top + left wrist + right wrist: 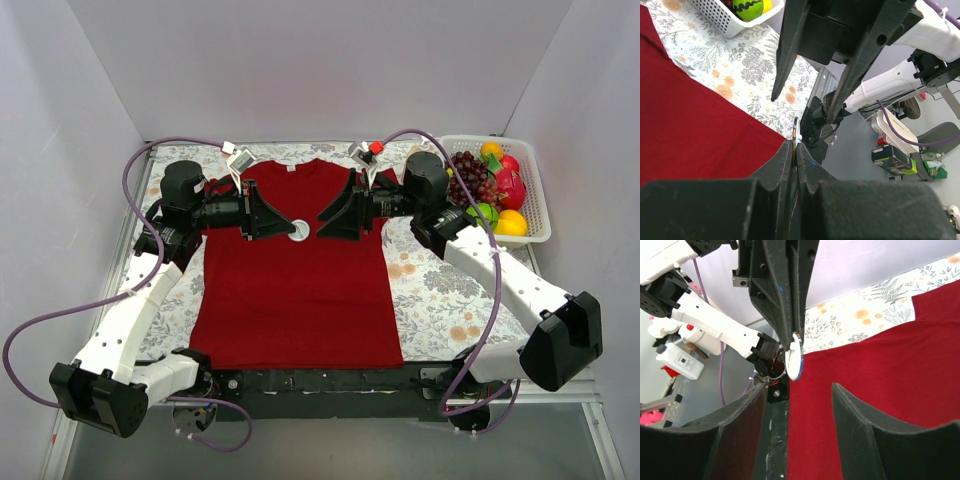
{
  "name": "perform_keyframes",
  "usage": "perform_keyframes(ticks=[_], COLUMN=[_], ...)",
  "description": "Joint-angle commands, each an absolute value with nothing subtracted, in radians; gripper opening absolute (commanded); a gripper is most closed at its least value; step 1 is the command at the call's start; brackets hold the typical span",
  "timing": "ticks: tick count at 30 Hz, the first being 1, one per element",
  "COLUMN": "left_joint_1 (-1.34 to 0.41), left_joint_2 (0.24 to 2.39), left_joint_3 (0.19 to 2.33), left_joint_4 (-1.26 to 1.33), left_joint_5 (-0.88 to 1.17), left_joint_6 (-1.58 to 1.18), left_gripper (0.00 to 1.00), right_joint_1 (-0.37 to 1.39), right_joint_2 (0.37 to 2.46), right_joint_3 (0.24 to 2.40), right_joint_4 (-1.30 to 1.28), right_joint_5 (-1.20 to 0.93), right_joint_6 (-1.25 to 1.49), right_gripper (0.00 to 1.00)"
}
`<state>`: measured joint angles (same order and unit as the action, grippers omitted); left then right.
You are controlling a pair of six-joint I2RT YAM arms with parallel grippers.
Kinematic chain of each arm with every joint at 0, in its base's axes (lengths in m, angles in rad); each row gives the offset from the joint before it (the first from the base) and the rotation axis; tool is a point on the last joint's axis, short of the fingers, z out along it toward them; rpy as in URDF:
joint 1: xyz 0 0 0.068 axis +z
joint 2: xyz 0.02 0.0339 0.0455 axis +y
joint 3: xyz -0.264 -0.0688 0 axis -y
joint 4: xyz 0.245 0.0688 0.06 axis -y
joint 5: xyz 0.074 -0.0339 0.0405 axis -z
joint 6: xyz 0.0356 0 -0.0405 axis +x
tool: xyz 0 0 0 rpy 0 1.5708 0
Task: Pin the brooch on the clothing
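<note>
The clothing (pixel 300 300) is a dark red T-shirt spread flat on the floral tablecloth, neck towards the back. Above its chest my left gripper (pixel 290 230) points right and is shut on the brooch (pixel 299 232), a small pale disc. In the right wrist view the brooch (pixel 795 359) hangs edge-on from the left gripper's tips, over the clothing (pixel 880 365). In the left wrist view only a thin edge of the brooch (pixel 795 134) shows between the shut jaws. My right gripper (pixel 322 222) faces it from the right, open, its fingers (pixel 860 430) just short of the brooch with nothing between them.
A white basket (pixel 536 205) of fruit stands at the back right, beside the right arm. Floral cloth (pixel 440 290) lies bare on both sides of the shirt. Purple cables loop round both arms. White walls close in the sides and back.
</note>
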<state>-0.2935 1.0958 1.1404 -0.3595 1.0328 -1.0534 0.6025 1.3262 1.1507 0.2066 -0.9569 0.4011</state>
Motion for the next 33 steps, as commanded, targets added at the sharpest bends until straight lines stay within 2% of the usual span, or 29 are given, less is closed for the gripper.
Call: perform_keyframes(ticks=[1,6,14,16,20,24,27,29,30,32,33], left_joint_1=[-0.290,-0.290,-0.291,-0.291,-0.291,-0.293,-0.291,-0.291,-0.291,-0.291,-0.291], left_joint_2=[1.066,1.066,1.062,1.060,1.058,1.060,1.058,1.057,1.054,1.051,1.048], left_joint_3=[1.134,1.126,1.106,1.106,1.104,1.104,1.104,1.109,1.111,1.117,1.118], left_joint_4=[-0.344,-0.337,-0.325,-0.325,-0.322,-0.316,-0.316,-0.318,-0.316,-0.314,-0.313], left_joint_5=[1.061,1.068,1.069,1.068,1.063,1.057,1.043,1.002,0.988,0.939,0.921], left_joint_6=[-1.043,-1.052,-1.063,-1.065,-1.065,-1.066,-1.066,-1.071,-1.072,-1.077,-1.083], left_gripper=[0.00,0.00,0.00,0.00,0.00,0.00,0.00,0.00,0.01,0.11,0.22], right_joint_1=[0.600,0.601,0.629,0.634,0.638,0.643,0.646,0.647,0.647,0.646,0.647], right_joint_2=[1.356,1.390,1.447,1.454,1.468,1.476,1.479,1.471,1.463,1.451,1.437], right_joint_3=[1.201,1.209,1.243,1.247,1.259,1.262,1.272,1.275,1.276,1.279,1.279], right_joint_4=[0.301,0.327,0.362,0.367,0.347,0.334,0.301,0.272,0.259,0.214,0.200], right_joint_5=[-0.988,-1.006,-1.017,-1.015,-1.015,-1.023,-1.017,-0.997,-0.985,-0.936,-0.916], right_joint_6=[0.480,0.508,0.549,0.552,0.551,0.546,0.537,0.515,0.506,0.476,0.465], right_gripper=[0.59,0.58,0.48,0.41,0.32,0.12,0.01,0.01,0.01,0.01,0.01])
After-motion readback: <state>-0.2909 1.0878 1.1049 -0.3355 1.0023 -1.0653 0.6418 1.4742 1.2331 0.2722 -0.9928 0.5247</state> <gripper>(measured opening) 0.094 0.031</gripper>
